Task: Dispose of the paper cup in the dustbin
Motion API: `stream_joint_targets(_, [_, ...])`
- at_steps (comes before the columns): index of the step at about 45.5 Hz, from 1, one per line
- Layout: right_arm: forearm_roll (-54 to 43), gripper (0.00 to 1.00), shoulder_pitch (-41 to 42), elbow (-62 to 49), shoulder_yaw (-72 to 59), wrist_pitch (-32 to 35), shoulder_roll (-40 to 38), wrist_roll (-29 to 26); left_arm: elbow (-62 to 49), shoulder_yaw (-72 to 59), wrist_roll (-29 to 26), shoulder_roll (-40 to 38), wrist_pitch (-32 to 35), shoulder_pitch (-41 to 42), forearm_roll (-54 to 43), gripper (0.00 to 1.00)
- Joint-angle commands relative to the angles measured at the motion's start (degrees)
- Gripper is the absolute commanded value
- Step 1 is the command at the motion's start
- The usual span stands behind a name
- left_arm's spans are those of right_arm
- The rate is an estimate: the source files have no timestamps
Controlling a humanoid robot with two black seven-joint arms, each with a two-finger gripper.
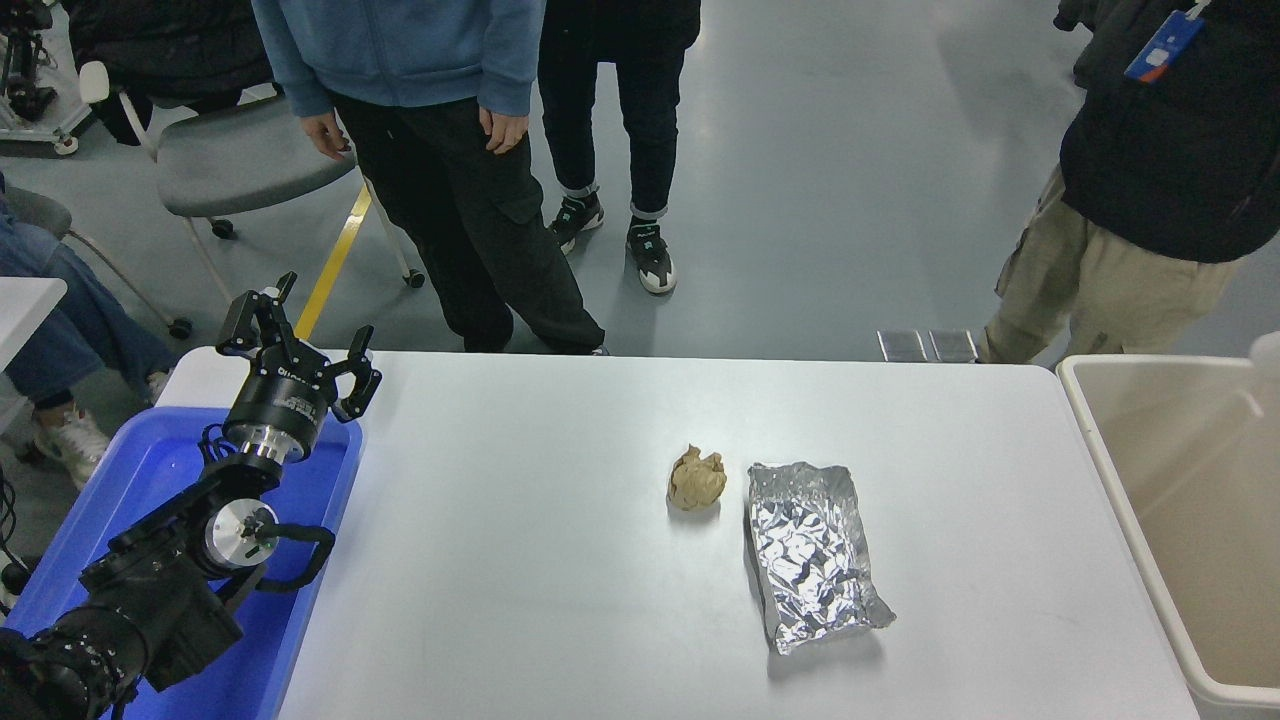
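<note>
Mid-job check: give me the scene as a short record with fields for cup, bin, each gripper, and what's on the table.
cup: only a white sliver at the right edge, above the bin; mostly out of frame
bin: open, off the table's right end; visible part holds nothing
left gripper: open, parked over the blue tray
right gripper: not in view
table: brown paper ball beside a foil packet, apart
tray: blue, at the left end
</note>
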Motion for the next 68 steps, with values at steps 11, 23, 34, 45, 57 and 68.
stream_joint_targets(11, [2.7,0.00,-11.1,-7.4,13.0,-7.9,8.3,-5.3,0.0,0.0,-0.1,0.0,0.0,0.0,0.0,1.00])
stream_joint_targets(23, [2.7,0.00,-13.3,-7.3,17.4,-12.5,11.3,-5.7,0.0,0.0,-0.1,0.0,0.0,0.0,0.0,1.00])
stream_joint_targets(34, [2.7,0.00,-13.3,-7.3,17.6,-14.6,12.4,-7.0,0.0,-0.1,-0.1,0.0,0.0,0.0,0.0,1.00])
stream_joint_targets(45, [2.5,0.40,-13.0,-7.2,17.0,-15.3,12.6,-7.3,0.0,-0.1,-0.1,0.0,0.0,0.0,0.0,1.00])
stream_joint_targets(57, [2.6,0.98,-12.6,-7.4,17.3,-15.4,12.8,-7.2,0.0,0.0,-0.1,0.0,0.0,0.0,0.0,1.00])
stream_joint_targets(68, [2.7,0.99,-11.8,-7.5,17.1,-15.0,12.3,-7.2,0.0,-0.1,-0.1,0.0,0.0,0.0,0.0,1.00])
